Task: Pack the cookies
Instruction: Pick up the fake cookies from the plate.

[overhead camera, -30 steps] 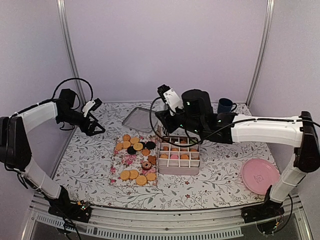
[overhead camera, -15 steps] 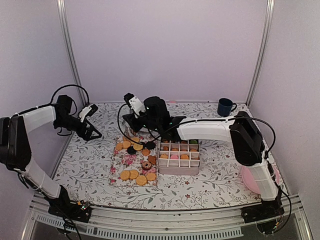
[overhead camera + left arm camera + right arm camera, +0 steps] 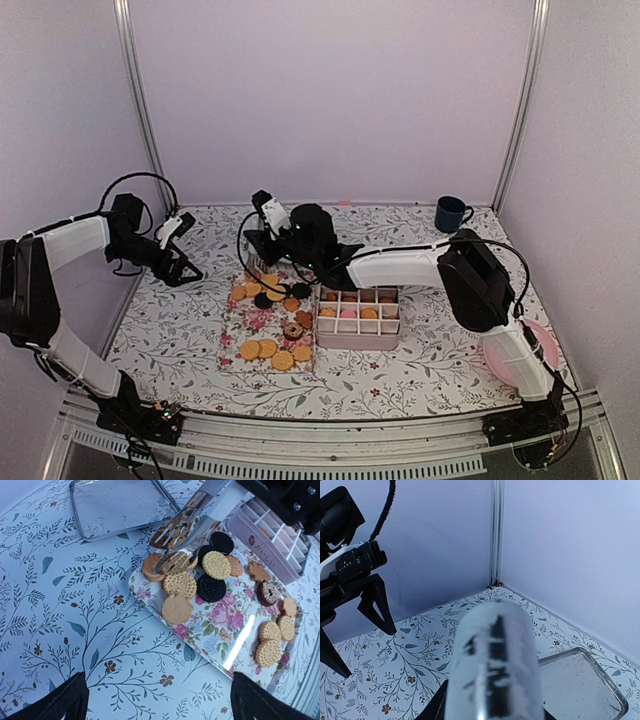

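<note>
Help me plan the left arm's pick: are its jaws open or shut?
Open. In the left wrist view the left gripper has its fingertips far apart at the bottom corners, holding nothing.

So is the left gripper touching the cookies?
Apart. The top view shows the left gripper well left of the cookies, with patterned table between them.

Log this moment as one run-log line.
left gripper: open, empty, left of tray | right gripper: part open around tongs | tongs: tips over cookies at tray's far end | box: partly filled
</note>
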`<action>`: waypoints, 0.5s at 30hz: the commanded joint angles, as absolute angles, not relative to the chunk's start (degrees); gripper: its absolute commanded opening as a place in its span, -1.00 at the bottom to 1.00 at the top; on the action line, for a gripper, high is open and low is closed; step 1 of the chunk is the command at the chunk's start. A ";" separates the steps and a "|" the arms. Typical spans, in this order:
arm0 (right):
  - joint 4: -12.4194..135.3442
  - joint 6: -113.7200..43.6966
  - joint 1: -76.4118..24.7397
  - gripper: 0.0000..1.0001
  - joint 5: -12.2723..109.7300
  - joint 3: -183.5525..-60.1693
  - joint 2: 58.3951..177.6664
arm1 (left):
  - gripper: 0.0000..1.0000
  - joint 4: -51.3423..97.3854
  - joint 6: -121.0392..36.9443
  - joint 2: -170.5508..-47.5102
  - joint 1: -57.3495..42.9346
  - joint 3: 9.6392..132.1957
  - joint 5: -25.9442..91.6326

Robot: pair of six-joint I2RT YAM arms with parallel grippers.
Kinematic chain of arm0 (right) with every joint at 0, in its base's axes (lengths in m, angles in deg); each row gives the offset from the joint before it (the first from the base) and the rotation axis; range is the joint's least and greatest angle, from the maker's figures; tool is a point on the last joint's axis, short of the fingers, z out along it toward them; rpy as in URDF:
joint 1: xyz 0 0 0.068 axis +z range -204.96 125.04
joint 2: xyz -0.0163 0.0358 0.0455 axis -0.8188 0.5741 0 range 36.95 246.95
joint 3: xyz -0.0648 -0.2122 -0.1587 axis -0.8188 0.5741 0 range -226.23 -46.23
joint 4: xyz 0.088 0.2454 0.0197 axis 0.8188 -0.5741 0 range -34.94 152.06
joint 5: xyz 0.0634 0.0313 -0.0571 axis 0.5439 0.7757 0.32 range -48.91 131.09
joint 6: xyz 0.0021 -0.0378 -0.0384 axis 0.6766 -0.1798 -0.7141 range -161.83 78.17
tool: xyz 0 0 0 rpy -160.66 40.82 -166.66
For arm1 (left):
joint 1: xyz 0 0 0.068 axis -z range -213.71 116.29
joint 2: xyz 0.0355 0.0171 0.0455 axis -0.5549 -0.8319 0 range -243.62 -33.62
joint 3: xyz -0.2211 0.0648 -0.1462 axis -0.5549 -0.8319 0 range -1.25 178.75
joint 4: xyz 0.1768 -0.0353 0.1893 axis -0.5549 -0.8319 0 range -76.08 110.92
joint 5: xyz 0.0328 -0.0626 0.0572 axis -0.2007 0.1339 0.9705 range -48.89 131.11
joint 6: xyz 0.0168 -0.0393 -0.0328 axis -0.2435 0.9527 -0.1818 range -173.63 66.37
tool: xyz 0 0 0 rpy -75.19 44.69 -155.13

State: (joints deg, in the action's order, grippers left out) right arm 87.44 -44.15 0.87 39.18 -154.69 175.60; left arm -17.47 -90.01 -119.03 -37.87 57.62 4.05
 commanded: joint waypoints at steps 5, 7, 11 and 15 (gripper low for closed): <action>93.68 -42.35 0.62 -0.27 40.56 -156.71 177.63 | 0.98 -16.85 -90.65 -118.06 -38.44 56.41 2.80; 95.13 -42.65 0.64 -0.29 40.33 -156.71 177.87 | 0.99 -16.79 -90.54 -118.21 -38.54 56.50 2.65; 98.12 -43.36 0.63 -0.31 39.79 -156.79 178.63 | 0.98 -16.79 -90.75 -118.12 -38.54 56.42 2.77; 99.81 -43.27 0.65 -0.32 39.75 -156.88 179.34 | 0.98 -16.59 -90.89 -118.18 -38.65 56.23 2.57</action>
State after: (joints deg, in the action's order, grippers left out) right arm 94.50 -43.17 0.85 39.77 -154.71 177.94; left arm -17.36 -90.10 -119.03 -37.89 56.96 3.85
